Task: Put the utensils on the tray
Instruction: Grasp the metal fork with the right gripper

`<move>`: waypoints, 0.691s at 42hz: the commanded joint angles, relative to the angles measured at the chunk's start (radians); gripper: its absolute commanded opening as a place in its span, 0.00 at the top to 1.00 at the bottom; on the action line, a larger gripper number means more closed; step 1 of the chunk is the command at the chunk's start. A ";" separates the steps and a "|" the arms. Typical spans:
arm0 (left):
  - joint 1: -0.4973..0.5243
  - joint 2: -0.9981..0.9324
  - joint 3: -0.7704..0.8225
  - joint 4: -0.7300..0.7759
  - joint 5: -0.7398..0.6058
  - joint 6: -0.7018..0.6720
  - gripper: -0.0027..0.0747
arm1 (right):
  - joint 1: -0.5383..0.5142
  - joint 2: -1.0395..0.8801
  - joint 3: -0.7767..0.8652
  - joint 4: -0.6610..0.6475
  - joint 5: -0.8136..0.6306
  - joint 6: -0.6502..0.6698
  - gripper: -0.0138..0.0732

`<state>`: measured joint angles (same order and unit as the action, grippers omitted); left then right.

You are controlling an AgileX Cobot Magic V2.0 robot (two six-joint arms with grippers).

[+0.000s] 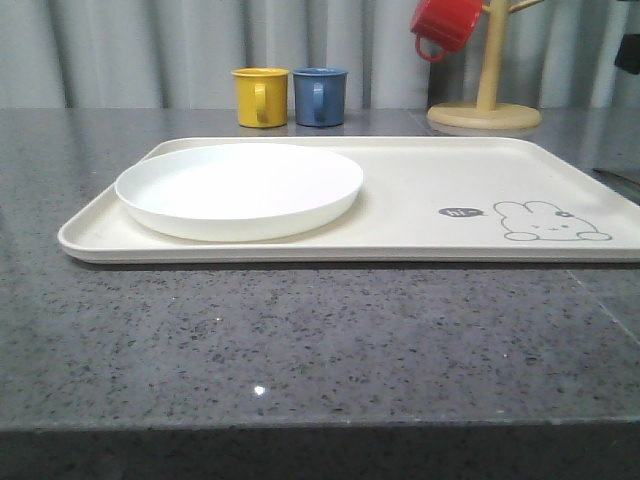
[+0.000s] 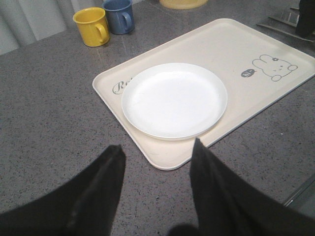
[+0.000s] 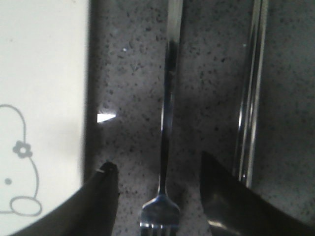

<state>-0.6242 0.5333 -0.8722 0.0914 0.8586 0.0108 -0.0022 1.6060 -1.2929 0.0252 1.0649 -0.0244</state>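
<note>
Grey speckled counter, pale curtain behind

You're looking across a dark grey stone-look countertop [image 1: 300,330], flecked with black and white, with a small bright glint of overhead light on it near the front edge. Behind it hangs a pale grey-white pleated curtain [image 1: 130,50] across the whole back. At the far right of the counter stands a light wooden mug tree [image 1: 487,95] on a round base.

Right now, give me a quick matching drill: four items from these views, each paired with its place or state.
Items:
1. white plate
2. fork
3. red mug
4. yellow mug

Places:
A. hanging on the wooden mug stand
B. on the tray's left part
C. on the counter, between the right gripper's open fingers
D. on the counter beside the blue mug

Pairs: 1-B, 2-C, 3-A, 4-D
</note>
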 commanded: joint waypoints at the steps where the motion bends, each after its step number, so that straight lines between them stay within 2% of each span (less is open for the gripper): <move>1: -0.006 0.005 -0.026 0.005 -0.076 -0.011 0.56 | -0.007 0.002 -0.050 -0.001 -0.031 -0.004 0.37; 12: -0.006 0.005 -0.026 0.005 -0.076 -0.011 0.56 | -0.007 0.057 -0.074 -0.001 -0.030 -0.004 0.39; 20: -0.006 0.005 -0.026 0.005 -0.076 -0.011 0.56 | -0.007 0.057 -0.074 -0.001 -0.030 -0.004 0.62; 29: -0.006 0.005 -0.026 0.005 -0.076 -0.011 0.56 | -0.007 0.070 -0.074 -0.001 -0.024 -0.004 0.64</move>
<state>-0.6242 0.5333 -0.8722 0.0914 0.8586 0.0108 -0.0022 1.7099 -1.3361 0.0252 1.0526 -0.0244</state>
